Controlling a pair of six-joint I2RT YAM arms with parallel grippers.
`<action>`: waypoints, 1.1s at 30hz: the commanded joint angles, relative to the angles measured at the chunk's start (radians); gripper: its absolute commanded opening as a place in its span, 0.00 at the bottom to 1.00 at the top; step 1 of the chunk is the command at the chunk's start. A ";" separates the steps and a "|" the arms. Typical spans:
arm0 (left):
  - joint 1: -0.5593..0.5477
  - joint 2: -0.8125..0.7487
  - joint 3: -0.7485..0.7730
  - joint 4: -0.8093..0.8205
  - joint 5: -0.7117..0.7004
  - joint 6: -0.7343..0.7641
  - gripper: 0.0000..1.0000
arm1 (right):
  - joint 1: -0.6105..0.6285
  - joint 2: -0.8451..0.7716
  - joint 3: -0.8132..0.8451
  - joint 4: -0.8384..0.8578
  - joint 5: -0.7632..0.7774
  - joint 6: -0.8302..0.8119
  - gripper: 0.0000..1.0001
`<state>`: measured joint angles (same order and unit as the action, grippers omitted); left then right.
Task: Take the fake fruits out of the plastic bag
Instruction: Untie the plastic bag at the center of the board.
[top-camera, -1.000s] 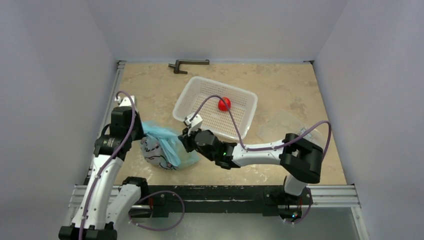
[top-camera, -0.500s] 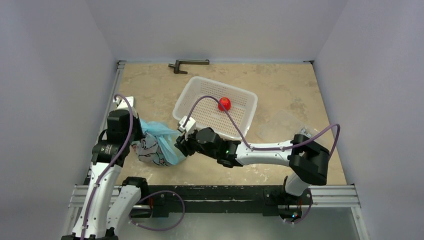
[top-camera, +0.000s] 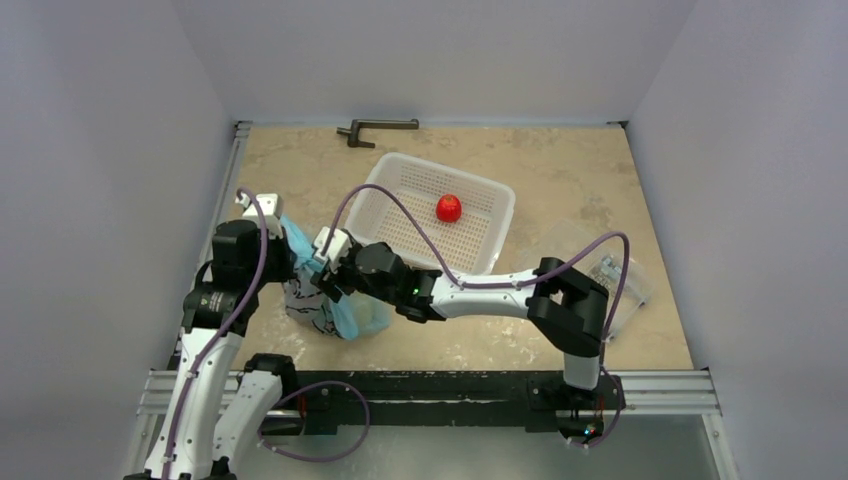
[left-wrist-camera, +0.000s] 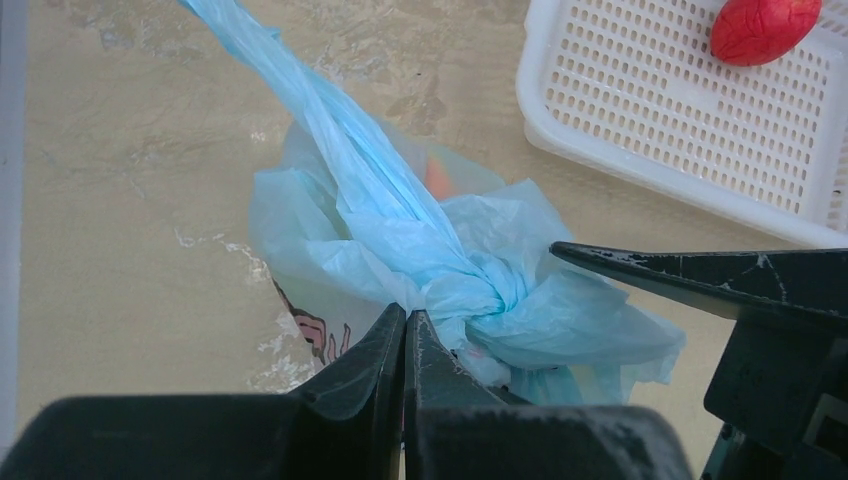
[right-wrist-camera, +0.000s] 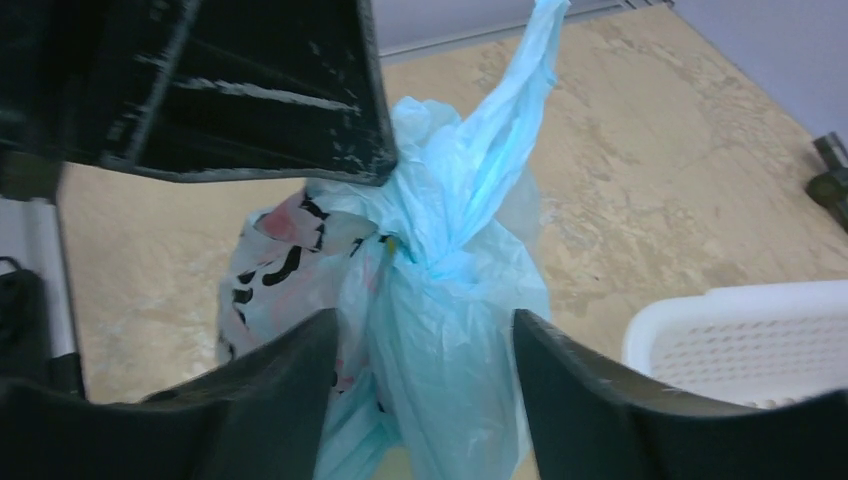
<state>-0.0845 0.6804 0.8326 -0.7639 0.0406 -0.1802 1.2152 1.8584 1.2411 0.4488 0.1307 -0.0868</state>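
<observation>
Right tool (right-wrist-camera: 420, 335) open around plastic bag (right-wrist-camera: 455, 190)

The plastic bag (top-camera: 325, 297) sits on the table (top-camera: 560, 170) at its near left, with fake fruits (left-wrist-camera: 437, 180) inside it. The left gripper (left-wrist-camera: 405, 320) is at the bag's left, its tips meeting on the knot. The right gripper (right-wrist-camera: 420, 340) reaches in from the right, one finger on either side of the bag. Behind and to the right, apart from the bag, lies the perforated basket (top-camera: 372, 190) with a round fruit (top-camera: 449, 208) in it. A bent metal bar (top-camera: 375, 128) lies at the far edge, and a clear box (top-camera: 612, 272) to the basket's right.
</observation>
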 joint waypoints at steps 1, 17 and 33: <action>0.003 -0.017 0.000 0.049 -0.022 -0.004 0.00 | -0.008 0.005 0.050 0.029 0.143 -0.038 0.56; 0.003 0.010 -0.008 -0.007 -0.429 -0.104 0.00 | -0.008 -0.107 -0.115 0.121 0.180 0.135 0.00; 0.003 -0.113 -0.019 0.057 -0.317 -0.075 0.00 | -0.007 -0.249 -0.329 0.173 0.052 0.242 0.00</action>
<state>-0.0929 0.5953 0.8021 -0.7712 -0.2848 -0.2798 1.2160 1.6543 0.9394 0.5987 0.2131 0.1322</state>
